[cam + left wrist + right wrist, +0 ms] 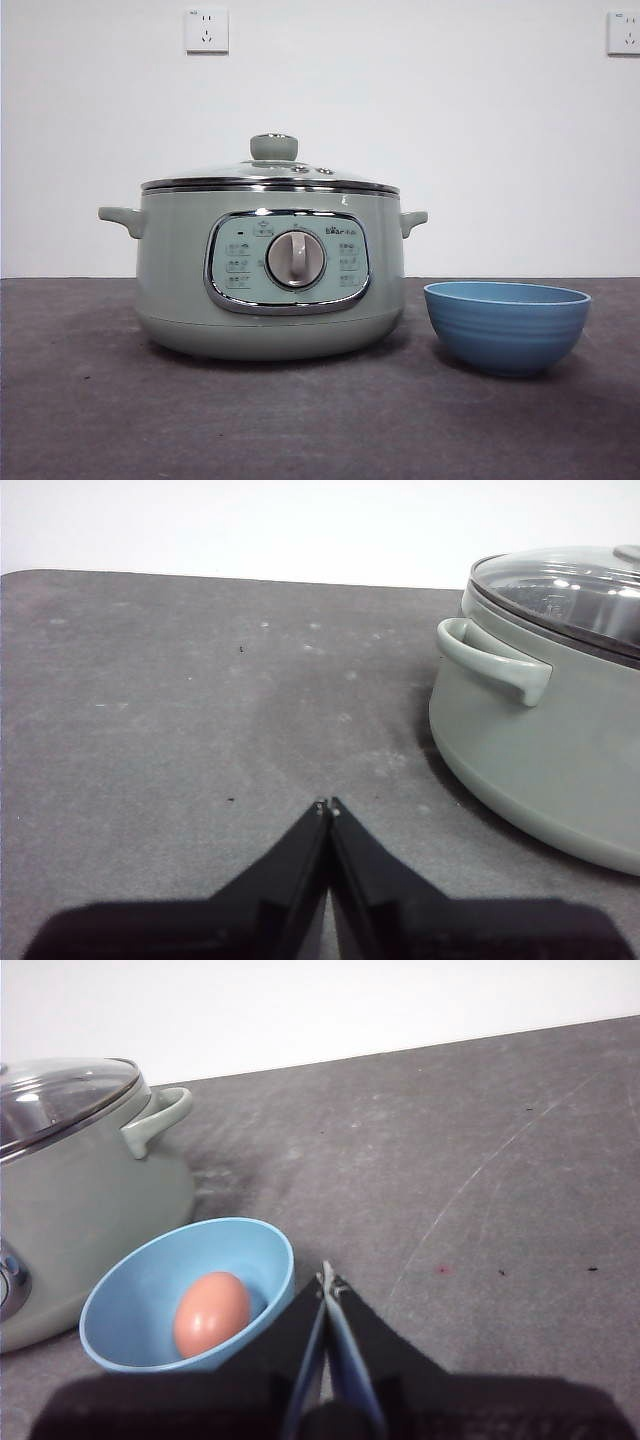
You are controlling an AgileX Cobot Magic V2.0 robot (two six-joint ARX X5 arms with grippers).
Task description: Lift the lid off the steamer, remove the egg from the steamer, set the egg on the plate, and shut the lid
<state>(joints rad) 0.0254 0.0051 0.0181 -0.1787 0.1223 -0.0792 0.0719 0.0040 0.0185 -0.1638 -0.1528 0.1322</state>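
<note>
The pale green steamer (270, 270) stands on the dark table with its glass lid (270, 175) seated on the rim, green knob on top. To its right is the blue plate (507, 325), a deep bowl. In the right wrist view a brown egg (211, 1313) lies inside the plate (130, 1305), beside the steamer (80, 1180) and lid (60, 1095). My right gripper (327, 1282) is shut and empty, just beside the plate. My left gripper (326, 806) is shut and empty over bare table, apart from the steamer (540, 750) and its lid (570, 585).
Two wall sockets (206, 30) sit high on the white wall behind. The grey table mat (80, 400) spreads to the left of the steamer and in front of both objects. Neither arm shows in the front view.
</note>
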